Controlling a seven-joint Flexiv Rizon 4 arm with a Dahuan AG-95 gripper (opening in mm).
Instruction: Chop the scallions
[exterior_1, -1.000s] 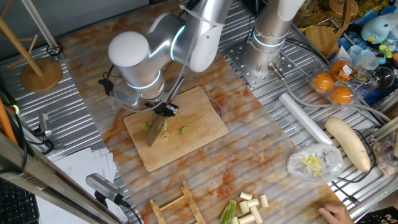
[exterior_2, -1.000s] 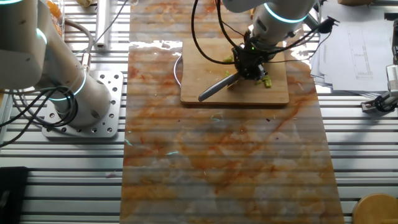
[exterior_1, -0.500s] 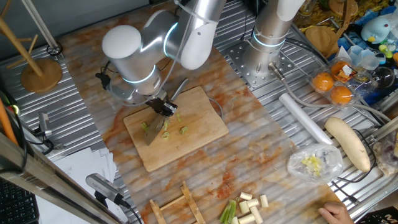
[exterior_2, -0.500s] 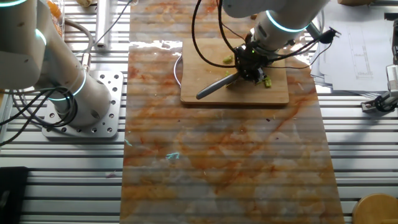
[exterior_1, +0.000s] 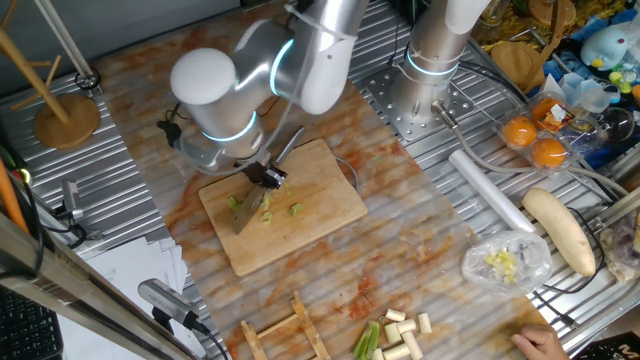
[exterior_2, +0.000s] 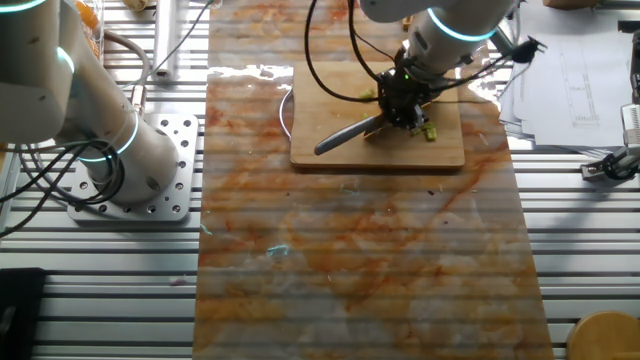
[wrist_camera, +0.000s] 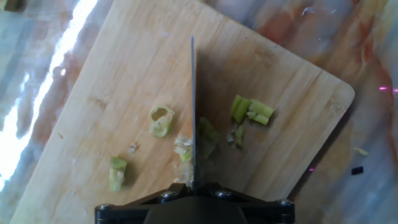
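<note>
1. A knife (wrist_camera: 193, 112) is clamped between the fingers of the gripper (exterior_1: 266, 178); its blade is seen edge-on in the hand view, pointing to 12 o'clock.
2. The scallions (wrist_camera: 251, 112) are scattered on the wooden board (wrist_camera: 124, 68), at 3 and 9 o'clock of the blade.
3. More cut stalks (exterior_1: 400, 334) are noted at the table's near edge.
4. A pale banana-shaped vegetable (exterior_1: 560, 230) is noted at 3 o'clock.

The middle of the wooden board (exterior_1: 283, 207) is taken up by the hand (exterior_1: 266, 179), the knife (exterior_1: 250, 212) and scattered scallions (wrist_camera: 251, 112). Bare board is left along its lower-right edge in one fixed view. Open table (exterior_2: 360, 260) is seen across the lower half of the other fixed view. At lower right, passage is narrowed by cut stalks (exterior_1: 400, 335), a plastic bag (exterior_1: 505, 262) and what is probably a person's hand (exterior_1: 540, 343).
</note>
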